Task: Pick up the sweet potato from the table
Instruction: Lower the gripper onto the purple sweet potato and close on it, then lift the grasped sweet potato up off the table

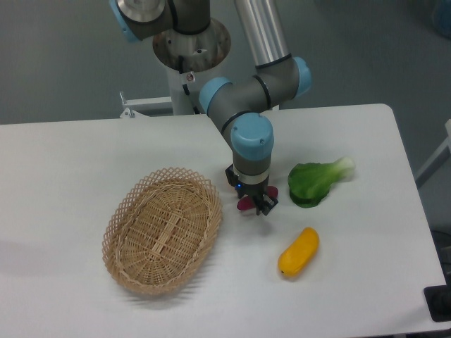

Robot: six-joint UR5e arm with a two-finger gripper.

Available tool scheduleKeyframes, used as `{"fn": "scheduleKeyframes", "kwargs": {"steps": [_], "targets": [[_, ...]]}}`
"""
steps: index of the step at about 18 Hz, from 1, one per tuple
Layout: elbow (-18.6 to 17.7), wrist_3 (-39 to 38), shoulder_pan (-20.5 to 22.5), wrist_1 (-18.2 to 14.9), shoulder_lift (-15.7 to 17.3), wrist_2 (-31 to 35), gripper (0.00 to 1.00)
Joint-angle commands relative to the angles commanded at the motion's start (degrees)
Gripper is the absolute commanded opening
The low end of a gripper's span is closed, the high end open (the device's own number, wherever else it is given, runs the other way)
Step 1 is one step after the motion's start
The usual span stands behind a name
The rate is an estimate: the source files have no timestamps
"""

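The gripper [252, 199] pinches the sweet potato [246, 203] near the middle of the white table [70, 162], between a wicker basket [163, 229] and a bok choy [317, 181]; a yellow vegetable [299, 251] lies toward the front edge.

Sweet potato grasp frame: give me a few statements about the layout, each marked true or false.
1. The tool is down at the sweet potato. True.
2. The sweet potato lies inside the wicker basket. False: it is on the table, right of the basket.
3. The yellow vegetable lies nearer the camera than the leafy green. True.
4. The basket holds the leafy green. False: the basket is empty.
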Motion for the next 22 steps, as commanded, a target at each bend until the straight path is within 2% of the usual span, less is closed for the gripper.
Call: {"fn": "scheduleKeyframes", "kwargs": {"steps": [4, 13, 18, 22], "targets": [[1.5, 0.0, 0.0, 0.2, 0.4, -0.2, 0.25], [10.9, -0.6, 1.5, -1.8, 4.8, -3.1, 0.25], [15.5, 0.1, 5.4, -8.2, 6.7, -4.0, 0.25], [19.2, 0.7, 8.9, -14.2, 8.3, -7.7, 0.25]]}}
